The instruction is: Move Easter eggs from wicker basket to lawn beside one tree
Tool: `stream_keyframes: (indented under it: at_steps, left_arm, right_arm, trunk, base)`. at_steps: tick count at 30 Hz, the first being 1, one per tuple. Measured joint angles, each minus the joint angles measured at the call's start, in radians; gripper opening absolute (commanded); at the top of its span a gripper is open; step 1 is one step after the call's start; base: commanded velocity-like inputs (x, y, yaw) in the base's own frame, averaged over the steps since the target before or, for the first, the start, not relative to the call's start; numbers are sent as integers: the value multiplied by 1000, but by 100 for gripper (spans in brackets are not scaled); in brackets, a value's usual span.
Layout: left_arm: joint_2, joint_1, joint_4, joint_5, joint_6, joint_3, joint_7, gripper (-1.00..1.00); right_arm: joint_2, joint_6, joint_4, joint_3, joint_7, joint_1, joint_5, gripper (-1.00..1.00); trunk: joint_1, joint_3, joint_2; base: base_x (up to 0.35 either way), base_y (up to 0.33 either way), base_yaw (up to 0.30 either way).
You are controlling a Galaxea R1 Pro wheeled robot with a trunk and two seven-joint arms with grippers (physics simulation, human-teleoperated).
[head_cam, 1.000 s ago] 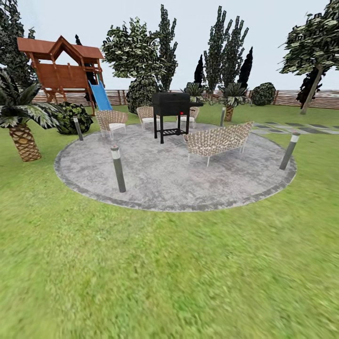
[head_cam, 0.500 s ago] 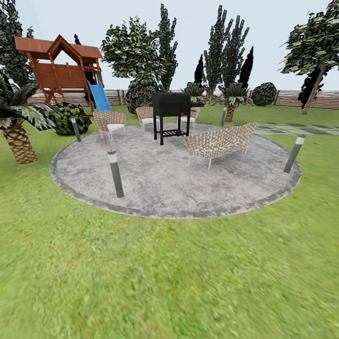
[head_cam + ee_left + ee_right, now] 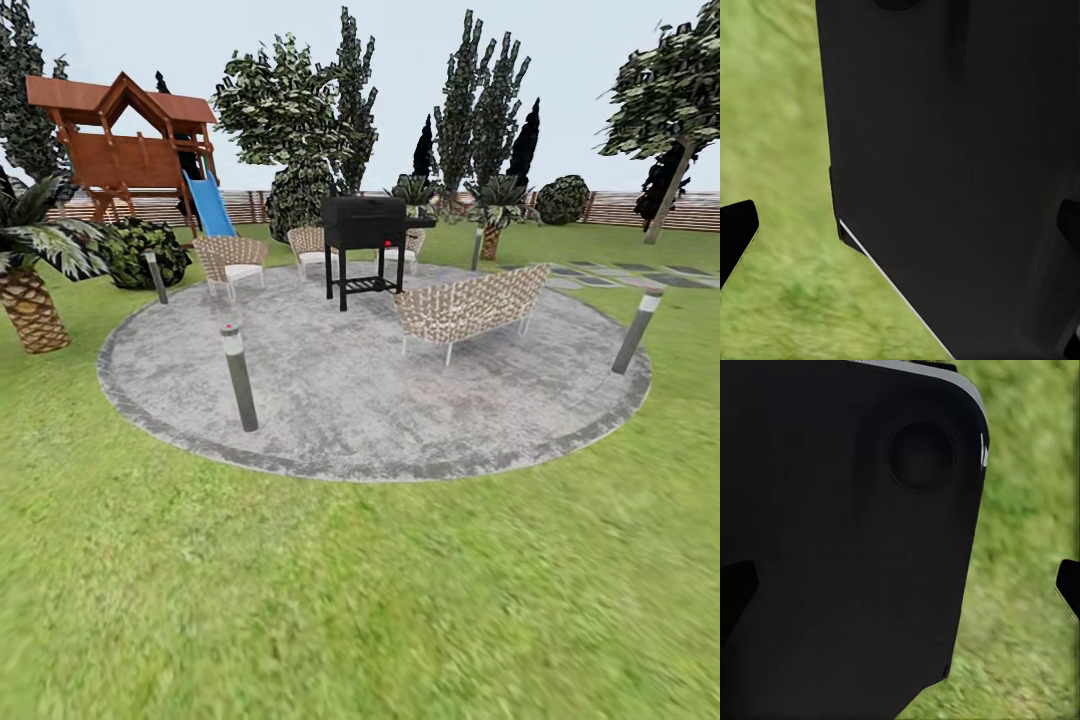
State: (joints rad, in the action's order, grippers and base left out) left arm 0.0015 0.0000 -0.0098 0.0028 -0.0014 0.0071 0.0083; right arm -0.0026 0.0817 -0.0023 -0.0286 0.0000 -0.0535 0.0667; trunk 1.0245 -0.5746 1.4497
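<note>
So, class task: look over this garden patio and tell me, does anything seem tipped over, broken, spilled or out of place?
Nothing stands out. The black grill stands upright on the round grey patio, the woven bench and chairs sit on their legs, and the short light posts around the edge are upright. The lawn shows no litter.

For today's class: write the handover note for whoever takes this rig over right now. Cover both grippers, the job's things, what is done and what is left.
Grippers: in both wrist views dark robot body fills much of the frame above grass; whether left or right is open or shut cannot be told.
Things: no eggs or wicker basket in these frames. The head view faces the lawn, a round paved patio with a black grill and wicker bench. A pale-trunked leaning tree stands far right by the fence.
Done: nothing can be confirmed.
Left: find the basket, remove three eggs, lay all beside one tree.
</note>
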Motion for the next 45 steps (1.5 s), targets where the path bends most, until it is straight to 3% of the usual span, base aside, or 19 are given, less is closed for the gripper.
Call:
stream_keyframes:
  at_steps: [45]
  left_arm:
    - [-2, 0, 0, 0, -4, 0, 0, 100]
  right_arm:
    - [0, 1, -3, -1, 0, -1, 3, 100]
  trunk:
    - [0, 0, 0]
  base:
    - [325, 0, 1]
